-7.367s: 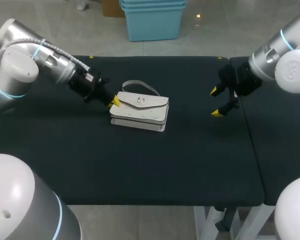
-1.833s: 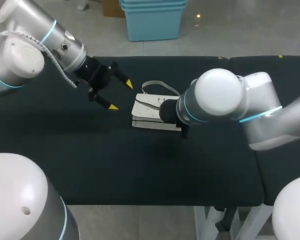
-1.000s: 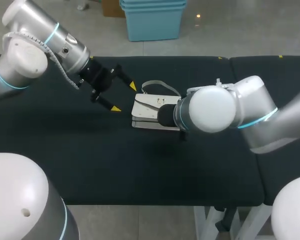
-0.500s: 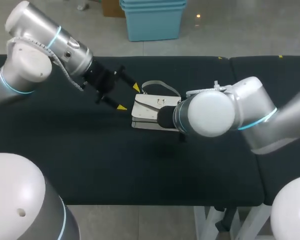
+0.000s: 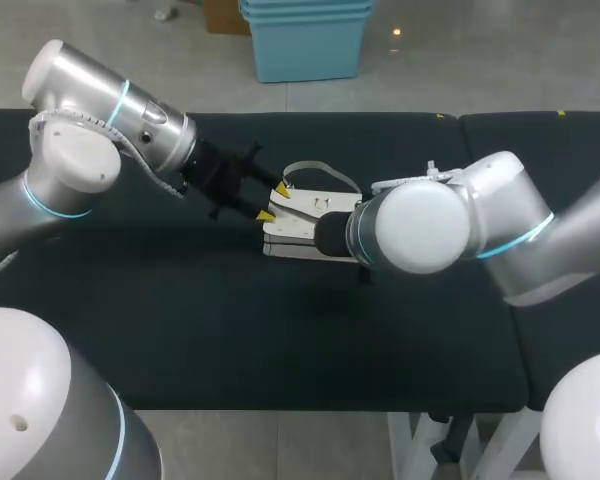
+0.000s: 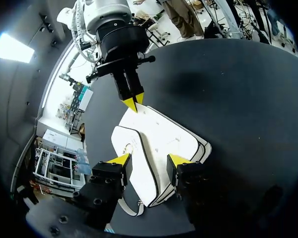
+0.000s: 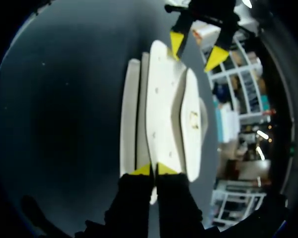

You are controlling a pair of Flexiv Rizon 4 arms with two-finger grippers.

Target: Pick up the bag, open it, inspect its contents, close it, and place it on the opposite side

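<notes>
The white flap bag (image 5: 298, 215) lies flat on the black table (image 5: 280, 330), its grey strap (image 5: 320, 172) looped behind it. My left gripper (image 5: 272, 202) stands at the bag's left end, open, one yellow tip on each side of that end. In the left wrist view the bag (image 6: 154, 144) lies between the fingers of that gripper (image 6: 150, 159). From the right wrist view one left fingertip (image 7: 176, 42) is against the bag (image 7: 164, 99), the other stands off it. My right gripper (image 7: 152, 169) is shut, tips down on the bag's opposite end. My right arm (image 5: 420, 225) hides it in the head view.
The table is two black tops joined by a seam (image 5: 485, 210) at the right. My right arm's bulky elbow hangs over the table's middle right. Bare table lies in front of the bag and to its left.
My left gripper has moved right up to the bag's left end, and its fingers have drawn closer together around it. The right arm and the bag have stayed put.
</notes>
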